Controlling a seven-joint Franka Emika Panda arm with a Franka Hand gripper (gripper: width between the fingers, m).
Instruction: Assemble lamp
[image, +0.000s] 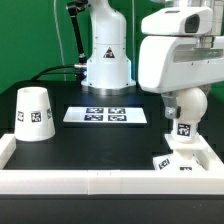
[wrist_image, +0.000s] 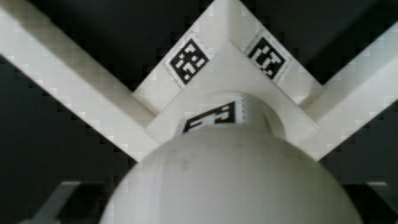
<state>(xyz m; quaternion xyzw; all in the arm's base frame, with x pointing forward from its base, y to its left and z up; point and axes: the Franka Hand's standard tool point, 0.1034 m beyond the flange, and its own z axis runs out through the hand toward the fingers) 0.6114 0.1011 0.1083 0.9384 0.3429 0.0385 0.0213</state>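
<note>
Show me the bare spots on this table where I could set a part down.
Free: the black tabletop between the flat white marker board and the white front rail; also a strip between the white tapered plastic shade and that board. Crowded: the exterior view's right corner, where the white ball-shaped bulb is over the tagged flat square base.

Probably a robotics lab, black bench (image: 100, 140) walled in white, marker board (image: 106, 116), bolted-down robot arm (image: 108, 58)

On the exterior view's left I see the shade (image: 33, 112), with the marker board (image: 105, 116) to its right at mid-table. The base (image: 180, 161) lies at the near right, inside the corner of the rim (image: 90, 181). The bulb (image: 185, 105) is directly above the base, well apart from the shade.
</note>
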